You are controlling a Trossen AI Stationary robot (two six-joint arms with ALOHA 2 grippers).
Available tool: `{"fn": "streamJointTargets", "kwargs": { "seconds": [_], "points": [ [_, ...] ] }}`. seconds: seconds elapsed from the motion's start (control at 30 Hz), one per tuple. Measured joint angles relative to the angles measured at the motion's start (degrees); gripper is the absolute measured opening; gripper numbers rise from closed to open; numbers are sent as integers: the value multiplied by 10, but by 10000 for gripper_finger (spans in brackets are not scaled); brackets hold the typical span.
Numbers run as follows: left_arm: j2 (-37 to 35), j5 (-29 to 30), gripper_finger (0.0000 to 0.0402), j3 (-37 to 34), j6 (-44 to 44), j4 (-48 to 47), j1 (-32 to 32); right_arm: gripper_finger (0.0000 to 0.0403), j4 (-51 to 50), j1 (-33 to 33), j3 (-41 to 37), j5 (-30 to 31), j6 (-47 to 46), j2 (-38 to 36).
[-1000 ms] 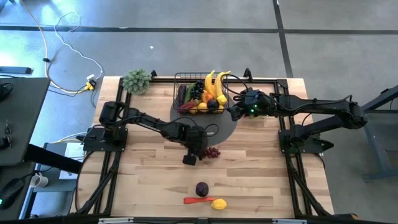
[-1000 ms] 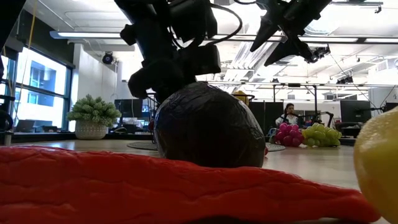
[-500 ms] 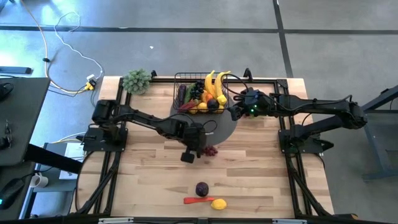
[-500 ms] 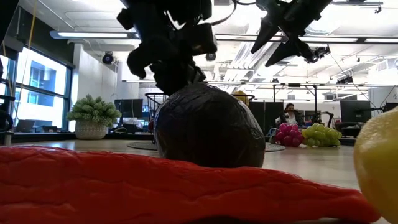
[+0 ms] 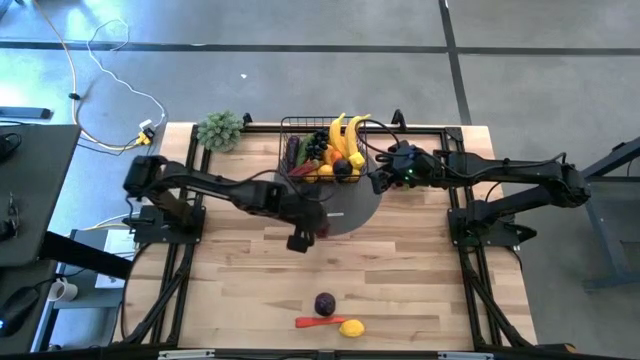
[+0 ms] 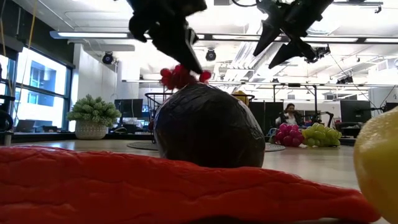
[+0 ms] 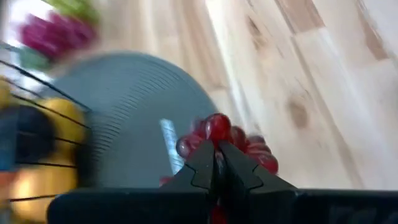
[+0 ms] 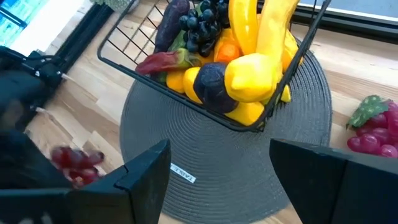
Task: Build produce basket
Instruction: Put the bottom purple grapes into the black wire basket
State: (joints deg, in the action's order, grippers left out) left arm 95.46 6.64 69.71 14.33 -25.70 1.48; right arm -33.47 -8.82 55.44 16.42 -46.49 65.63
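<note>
— What's in your left gripper (image 7: 214, 163)?
— My fingers pinch a glossy, knobbly red grape bunch (image 7: 217, 134), mid-frame over the ribbed grey disc (image 5: 350, 212) on the pale wooden table (image 5: 420, 290).
— And the right gripper (image 8: 217, 180)?
— Spread wide, empty, beside the black wire basket (image 5: 295, 128), upper centre, heaped with bananas (image 5: 345, 130).

The basket (image 5: 322, 148) stands at the table's (image 5: 240, 300) far edge, resting on the round mat (image 5: 355, 212), with bananas (image 5: 345, 130), grapes (image 5: 317, 146) and other produce piled inside it. The leafy bunch (image 5: 219, 129) sits to the basket's left, near the far-left corner. The right gripper (image 5: 374, 183) hangs just right of the basket. The left gripper (image 5: 318, 228) holds a grape cluster (image 5: 322, 230) above the mat's near-left rim. Near the front edge lie a plum (image 5: 325, 303), a chilli (image 5: 313, 322) and a lemon (image 5: 351, 327), close together.
</note>
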Motion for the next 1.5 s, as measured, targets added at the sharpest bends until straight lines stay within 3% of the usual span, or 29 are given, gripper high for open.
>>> {"fn": "streamJointTargets", "kwargs": {
  "seconds": [0.37,0.57,0.73,1.07,1.2,1.5],
  "points": [
    [-98,126,0,0,57,7,25,255,-6,0,0,0,0,0],
    [-145,171,0,0,116,18,81,255,-6,0,0,0,0,0],
    [-156,166,0,0,157,28,156,255,-6,0,0,0,0,0],
    [-114,67,0,0,158,23,297,255,-6,-2,0,23,4,0],
    [-89,28,0,0,158,21,320,255,-6,-3,0,31,4,0],
    [-41,28,0,0,165,17,348,255,-6,-28,0,32,20,0]
  ]
}}
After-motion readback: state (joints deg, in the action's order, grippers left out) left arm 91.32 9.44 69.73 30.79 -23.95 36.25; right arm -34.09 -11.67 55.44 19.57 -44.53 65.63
